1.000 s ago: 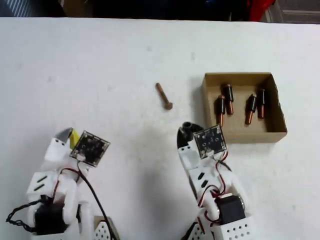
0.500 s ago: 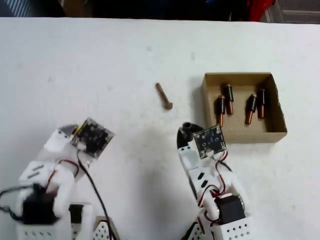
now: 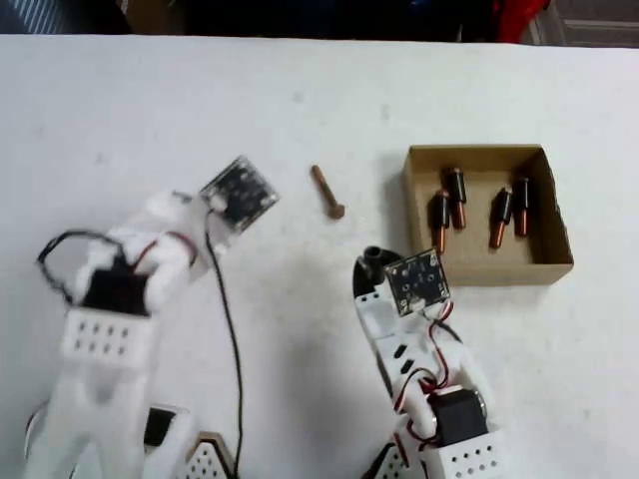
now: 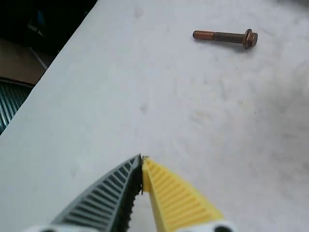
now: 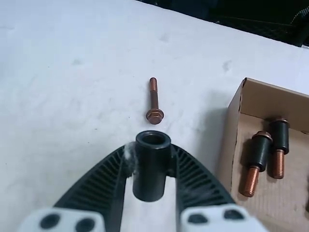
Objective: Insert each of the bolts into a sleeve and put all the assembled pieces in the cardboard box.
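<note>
Tabletop (image 3: 200,110): white, flat, matte, faintly scuffed. It gives plenty of friction, so I'd expect small parts to stay put.

Box (image 3: 476,151): right of centre in the high view. It's open-top brown cardboard with low thin walls, light enough that I judge a bump would shift it. Four finished pieces (image 3: 456,197) lie inside, each a black sleeve on a copper shank.

Right claw (image 5: 152,150): black ribbed jaws clamped on a sleeve (image 5: 152,166), just below the box's lower-left corner in the high view. The bore faces up and is clear.

Left claw (image 4: 141,162): one grey jaw and one yellow, both ribbed, tips meeting with nothing between them. It's over bare tabletop, with the bolt well apart from it.

The sleeve is a short, thick-walled black cylinder, smooth, rigid and probably metal. The grip on its upper-to-middle body looks right to me and leaves the mouth free.

Bolt (image 3: 326,192): lying loose at centre frame, just left of the box, touching nothing. It's copper-coloured with a flanged hex head and a threaded tip. I judge it stiff, small but dense, and likely to roll. I'd take it mid-shank or near the head, jaws across the axis, leaving the threaded end bare for insertion.
</note>
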